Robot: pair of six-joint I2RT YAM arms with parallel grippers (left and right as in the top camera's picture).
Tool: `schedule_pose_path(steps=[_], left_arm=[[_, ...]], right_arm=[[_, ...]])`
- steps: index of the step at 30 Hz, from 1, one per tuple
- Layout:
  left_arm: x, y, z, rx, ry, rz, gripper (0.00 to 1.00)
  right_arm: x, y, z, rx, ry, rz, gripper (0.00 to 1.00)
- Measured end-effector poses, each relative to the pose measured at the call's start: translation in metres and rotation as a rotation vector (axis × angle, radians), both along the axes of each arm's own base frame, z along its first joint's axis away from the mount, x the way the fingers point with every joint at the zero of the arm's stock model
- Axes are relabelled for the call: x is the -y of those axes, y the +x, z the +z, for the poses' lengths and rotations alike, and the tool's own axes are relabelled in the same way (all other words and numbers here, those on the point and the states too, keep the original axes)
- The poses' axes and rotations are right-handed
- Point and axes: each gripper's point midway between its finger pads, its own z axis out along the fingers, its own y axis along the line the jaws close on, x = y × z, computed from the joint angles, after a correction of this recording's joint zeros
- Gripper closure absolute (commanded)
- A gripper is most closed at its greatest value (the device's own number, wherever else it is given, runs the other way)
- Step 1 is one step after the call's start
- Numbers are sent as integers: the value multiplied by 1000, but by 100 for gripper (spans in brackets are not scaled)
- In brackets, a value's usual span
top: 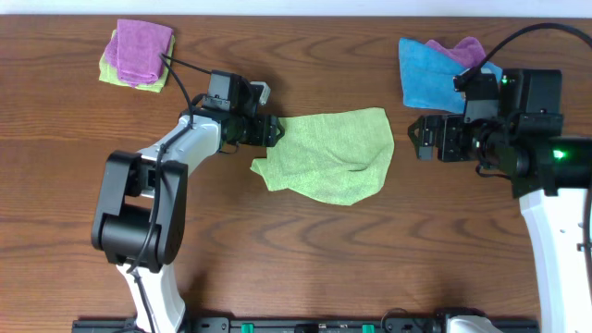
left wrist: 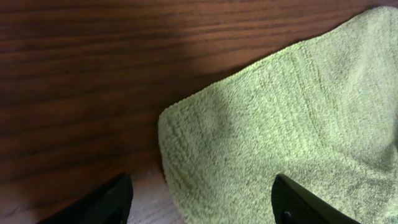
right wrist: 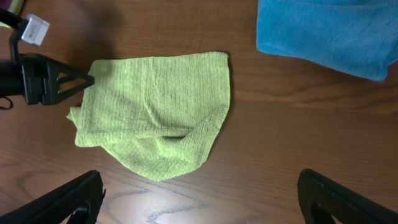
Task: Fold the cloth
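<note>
A light green cloth (top: pixel 333 153) lies loosely folded and rumpled in the middle of the wooden table. My left gripper (top: pixel 276 131) is open at the cloth's upper left corner, its fingers straddling that corner (left wrist: pixel 205 155) without holding it. My right gripper (top: pixel 418 139) is open and empty, hovering just right of the cloth. The whole cloth shows in the right wrist view (right wrist: pixel 155 112), with the left gripper (right wrist: pixel 84 81) at its left edge.
A purple cloth on a green one (top: pixel 139 54) is stacked at the back left. A blue cloth with a purple one (top: pixel 435 69) lies at the back right, also in the right wrist view (right wrist: pixel 329 31).
</note>
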Motion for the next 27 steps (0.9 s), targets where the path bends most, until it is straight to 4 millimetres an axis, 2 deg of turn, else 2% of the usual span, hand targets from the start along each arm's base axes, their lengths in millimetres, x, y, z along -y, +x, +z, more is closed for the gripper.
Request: schedule_pose_path(steps=[5,7,9,11,12,13,14,18,21,25,27], left_arm=[[6,2,-7,-8,-32,-8,29],[7,3,-7,-8,-42,-3,32],[8,5,-7,-14,-56,5,44],[10,6,-9,-23,-67,18,60],[10,7,-11,-27,-71,24,77],[10,7,-13,-30,-75,27,88],[11,8,-14,-32,-78,34,94],[9,14,-15,-33,-93,66,94],[1,25,-8,-25,-109,103,94],[-17,60,20,53,-133,157,94],[-27,76,35,99,-141,181,94]], right_arm=[[-1,0,0,0,2,3,1],[-1,0,0,0,2,4,1],[-1,0,0,0,3,5,2],[-1,0,0,0,3,5,3],[-1,0,0,0,3,5,4],[-1,0,0,0,3,5,5],[-1,0,0,0,3,5,5],[-1,0,0,0,3,6,10],[-1,0,0,0,2,8,13],[-1,-2,-8,-36,1,9,16],[-2,-2,-17,-74,4,13,21]])
